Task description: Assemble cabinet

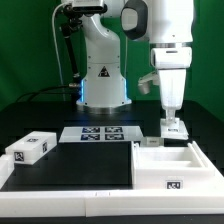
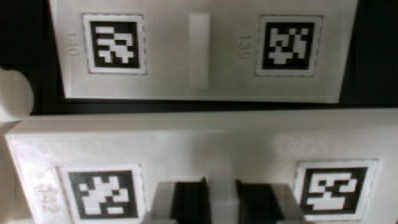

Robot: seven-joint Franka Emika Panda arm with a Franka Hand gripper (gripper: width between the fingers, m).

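Gripper (image 1: 172, 119): tips too small in the exterior view to tell whether they clamp the small white tagged block (image 1: 175, 129).
Dark fingers (image 2: 185, 203): cut off at the wrist picture's edge.
Black-and-white square tags (image 2: 118, 47): slightly soft, patterns clearly visible.
White robot arm (image 1: 165, 30): top cut off.

White cabinet (image 1: 150, 180) with black-and-white square tags (image 2: 118, 47); black table (image 1: 75, 165).

Marker board (image 1: 95, 133) between block (image 1: 30, 148) and cabinet (image 1: 150, 175)
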